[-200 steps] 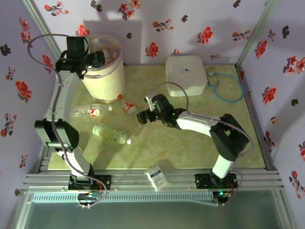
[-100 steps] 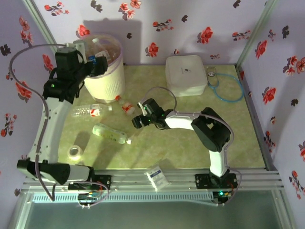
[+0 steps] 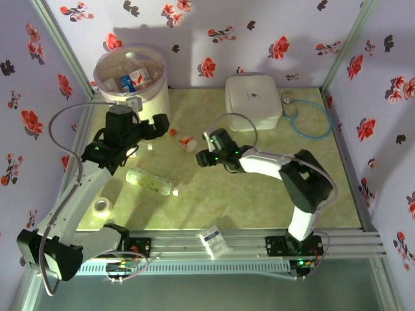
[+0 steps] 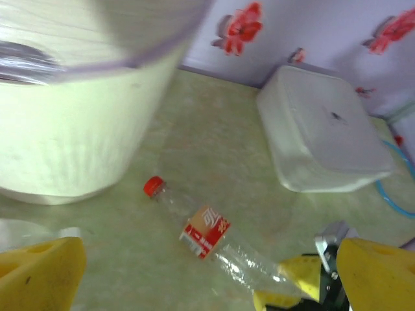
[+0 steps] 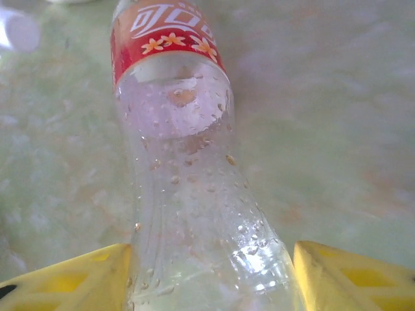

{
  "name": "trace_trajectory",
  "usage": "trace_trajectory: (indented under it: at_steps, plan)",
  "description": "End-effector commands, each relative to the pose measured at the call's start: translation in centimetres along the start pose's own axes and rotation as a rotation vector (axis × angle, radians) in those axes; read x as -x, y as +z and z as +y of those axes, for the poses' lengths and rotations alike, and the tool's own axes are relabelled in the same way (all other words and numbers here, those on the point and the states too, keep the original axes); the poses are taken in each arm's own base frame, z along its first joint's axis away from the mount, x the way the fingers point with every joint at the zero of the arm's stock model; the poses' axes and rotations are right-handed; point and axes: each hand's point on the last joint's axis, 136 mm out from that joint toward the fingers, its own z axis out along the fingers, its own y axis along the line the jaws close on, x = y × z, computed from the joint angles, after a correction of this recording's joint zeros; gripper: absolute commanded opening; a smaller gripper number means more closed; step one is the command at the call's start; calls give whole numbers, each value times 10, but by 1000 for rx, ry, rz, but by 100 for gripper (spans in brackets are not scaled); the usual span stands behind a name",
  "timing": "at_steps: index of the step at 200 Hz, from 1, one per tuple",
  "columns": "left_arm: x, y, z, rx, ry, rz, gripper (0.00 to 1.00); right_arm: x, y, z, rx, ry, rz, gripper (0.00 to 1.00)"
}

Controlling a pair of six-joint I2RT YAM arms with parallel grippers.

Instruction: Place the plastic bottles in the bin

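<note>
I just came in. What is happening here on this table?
Two robot arms are putting plastic bottles into the bin, which already holds several. The right gripper has its fingers against both sides of a red-labelled bottle lying on the table. The left gripper is open and empty beside the bin. A greenish bottle lies untouched nearby.

The left arm (image 3: 71,201) and right arm (image 3: 267,166) are alike — white tubular links between black joint housings, each trailed by a looping grey cable. Their fingers (image 4: 39,272) are bright yellow; black bases (image 3: 292,246) sit toward six o'clock of the top view.
</note>
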Motion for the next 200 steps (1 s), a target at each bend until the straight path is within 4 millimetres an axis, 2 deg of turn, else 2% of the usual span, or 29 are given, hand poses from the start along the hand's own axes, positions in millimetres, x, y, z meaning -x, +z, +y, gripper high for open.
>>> trace_trajectory:
  at_steps: [1, 14, 34, 52, 84, 111, 137, 153, 174, 187, 200]
  plan:
    - [13, 3, -56, -167, -27, -52, 99, 6, -37, -23, -54, 38, -50, 63]
    - [8, 11, -85, -230, -14, -34, 100, 9, -58, -37, -95, 61, -98, 61]
    - [-2, 31, -120, -305, -27, -15, 100, 17, -86, -52, -131, 111, -181, 57]
    - [-11, 52, -139, -360, -74, 5, 100, 28, -107, -54, -133, 130, -257, 55]
    - [-28, 88, -161, -455, -203, 64, 100, 47, -138, -48, -88, 133, -461, 53]
    - [-47, 109, -178, -523, -298, 141, 100, 53, -150, -47, -71, 136, -560, 53]
    - [-66, 123, -202, -634, -409, 208, 100, 56, -156, -47, -55, 157, -622, 52]
    - [-83, 130, -211, -630, -400, 255, 100, 59, -162, -44, -31, 172, -668, 51]
    - [-93, 135, -215, -623, -401, 276, 100, 60, -163, -44, -37, 165, -677, 51]
    - [-93, 137, -216, -626, -405, 273, 94, 59, -163, -45, -40, 163, -675, 51]
    - [-93, 137, -215, -617, -402, 267, 81, 59, -163, -44, -36, 160, -672, 51]
